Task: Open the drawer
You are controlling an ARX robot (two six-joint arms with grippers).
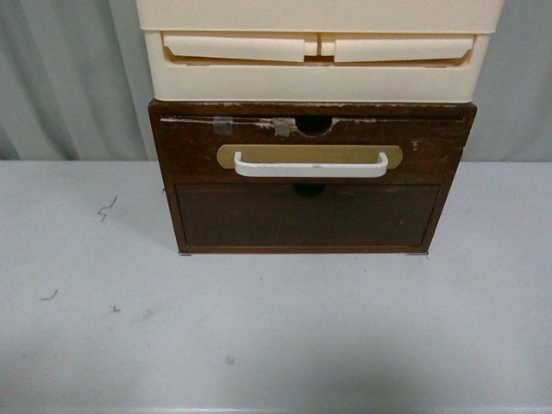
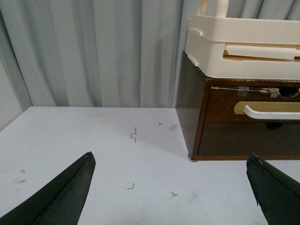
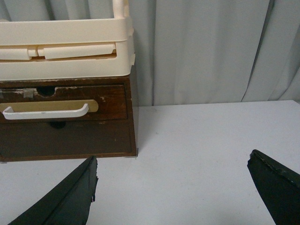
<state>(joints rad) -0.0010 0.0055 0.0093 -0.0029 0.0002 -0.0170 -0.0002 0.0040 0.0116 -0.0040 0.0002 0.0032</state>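
White table (image 1: 276,345) holds the shut drawer (image 1: 185,151) at the back. My left gripper (image 2: 171,157) and right gripper (image 3: 173,157) are spread wide, not near it yet. Next I must grab the handle (image 1: 310,168).

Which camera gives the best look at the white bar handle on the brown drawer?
The front view: the white bar handle faces the camera squarely, whole and centred on its tan oval plate. The right wrist view shows it whole too, but at a slant from one side. The left wrist view cuts off its far end.
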